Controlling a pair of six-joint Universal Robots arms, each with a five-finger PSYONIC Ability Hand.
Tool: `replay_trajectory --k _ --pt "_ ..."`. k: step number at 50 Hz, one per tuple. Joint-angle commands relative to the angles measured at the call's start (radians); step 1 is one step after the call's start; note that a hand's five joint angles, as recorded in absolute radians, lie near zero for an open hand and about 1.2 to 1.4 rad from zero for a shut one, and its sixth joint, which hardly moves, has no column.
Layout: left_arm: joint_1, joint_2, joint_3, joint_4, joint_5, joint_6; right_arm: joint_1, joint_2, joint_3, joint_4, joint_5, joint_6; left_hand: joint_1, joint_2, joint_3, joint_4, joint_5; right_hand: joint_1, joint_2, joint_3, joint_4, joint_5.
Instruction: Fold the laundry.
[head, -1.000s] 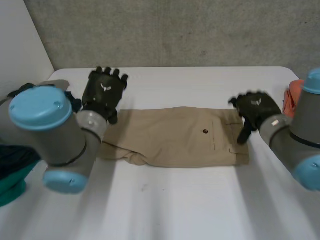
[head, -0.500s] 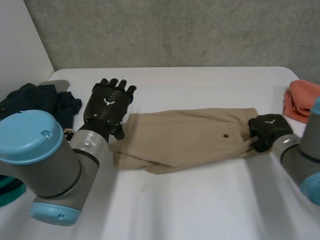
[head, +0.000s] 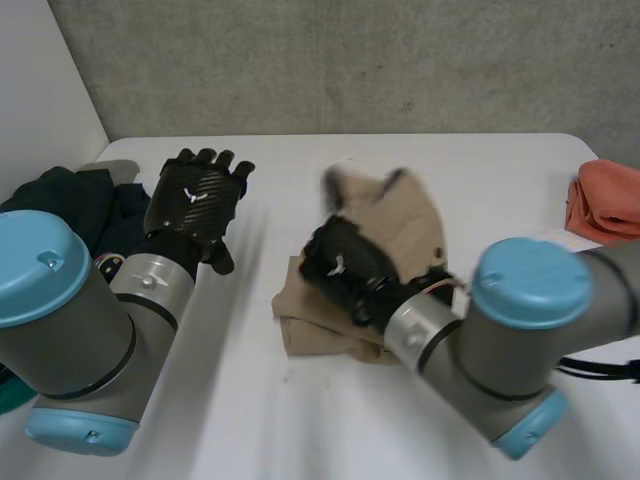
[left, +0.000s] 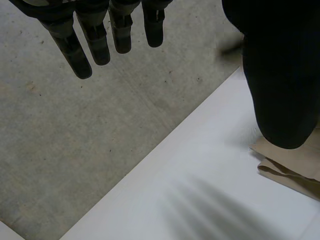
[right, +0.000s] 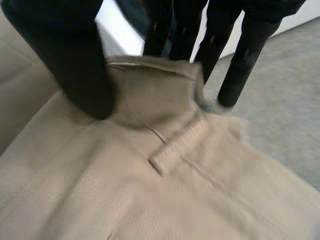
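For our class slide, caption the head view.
Right hand grips the doubled-over tan trousers; left hand hovers open.

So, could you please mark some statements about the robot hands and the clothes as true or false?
The right robot hand pinches the tan trousers. True.
The left robot hand grips the trousers too. False: its fingers are straight and hold nothing.
An orange cloth lies at the table's right edge. True.
The trousers lie spread flat. False: they are bunched, one end lifted.
The dark clothes lie beside the orange cloth. False: they are by the left arm.
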Motion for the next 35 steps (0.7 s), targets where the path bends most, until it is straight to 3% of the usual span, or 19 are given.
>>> replay_trajectory --k 1,8,11,19,22,28,35 --pt "0.005 -0.005 0.038 0.002 0.0 -0.013 -0.019 0.019 -0.098 0.09 0.077 0.294 -0.013 -0.03 -0.036 -0.026 -0.047 -0.647 -0.662 -0.675 -0.678 -0.678" --pt "-0.038 -0.04 0.151 -0.011 0.02 -0.069 -0.187 -0.194 -0.027 0.064 0.031 0.91 -0.013 -0.03 -0.036 -0.026 -0.047 -0.647 -0.662 -0.675 -0.678 -0.678" --pt "-0.083 -0.079 0.22 -0.039 0.055 -0.101 -0.252 -0.206 -0.016 0.08 0.028 1.041 -0.013 -0.03 -0.036 -0.026 -0.047 -0.647 -0.662 -0.675 -0.678 -0.678" --pt "-0.221 -0.264 0.421 -0.151 0.213 -0.136 -0.37 -0.182 -0.036 0.238 0.091 0.998 -0.013 -0.03 -0.036 -0.026 -0.047 -0.647 -0.662 -0.675 -0.678 -0.678" --pt "-0.247 -0.341 0.491 -0.177 0.227 -0.133 -0.393 -0.15 -0.053 0.265 0.126 0.972 -0.013 -0.03 -0.036 -0.026 -0.047 -0.647 -0.662 -0.675 -0.678 -0.678" --pt "-0.25 -0.511 0.651 -0.26 0.144 -0.125 -0.393 -0.055 -0.091 0.317 0.135 0.956 -0.013 -0.03 -0.036 -0.026 -0.047 -0.647 -0.662 -0.675 -0.678 -0.678" --pt "-0.215 -0.59 0.7 -0.419 0.028 -0.119 -0.348 0.027 -0.113 0.331 0.047 0.945 -0.013 -0.03 -0.036 -0.026 -0.047 -0.647 -0.662 -0.675 -0.678 -0.678"
